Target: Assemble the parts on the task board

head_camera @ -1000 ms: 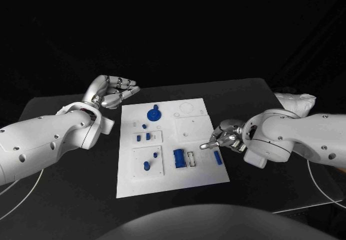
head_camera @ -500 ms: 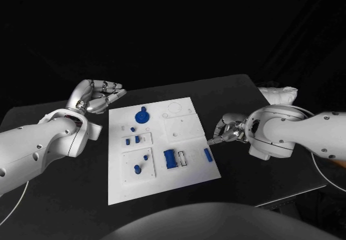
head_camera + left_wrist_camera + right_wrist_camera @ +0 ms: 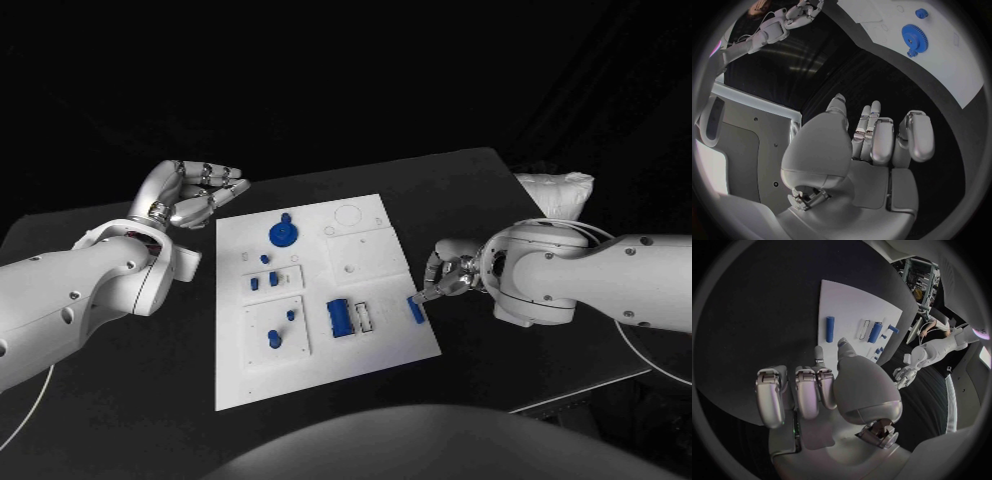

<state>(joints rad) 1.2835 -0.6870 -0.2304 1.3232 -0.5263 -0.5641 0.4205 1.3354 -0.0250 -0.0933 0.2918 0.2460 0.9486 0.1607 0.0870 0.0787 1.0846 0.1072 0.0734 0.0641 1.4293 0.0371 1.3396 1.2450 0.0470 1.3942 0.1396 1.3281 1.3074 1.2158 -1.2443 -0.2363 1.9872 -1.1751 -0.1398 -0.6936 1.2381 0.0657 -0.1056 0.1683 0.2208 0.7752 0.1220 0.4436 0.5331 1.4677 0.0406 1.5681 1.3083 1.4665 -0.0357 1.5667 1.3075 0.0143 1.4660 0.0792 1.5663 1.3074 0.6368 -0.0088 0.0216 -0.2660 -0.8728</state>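
Right hand (image 3: pixel 450 272), empty with fingers loosely apart, hovers beside the loose blue bar (image 3: pixel 415 309) at the task board (image 3: pixel 378 352) edge; next move likely needs a grasp.

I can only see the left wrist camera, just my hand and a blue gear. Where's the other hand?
Observer: The right hand is at the task board's right edge, with a finger pointing down toward a small blue bar.
Operator: Is it holding the bar?
Observer: No. In the right wrist view the bar lies flat on the board, apart from the fingers.
Operator: Any more blue pieces there?
Observer: A bigger blue block sits further in from that bar, toward the board's middle.
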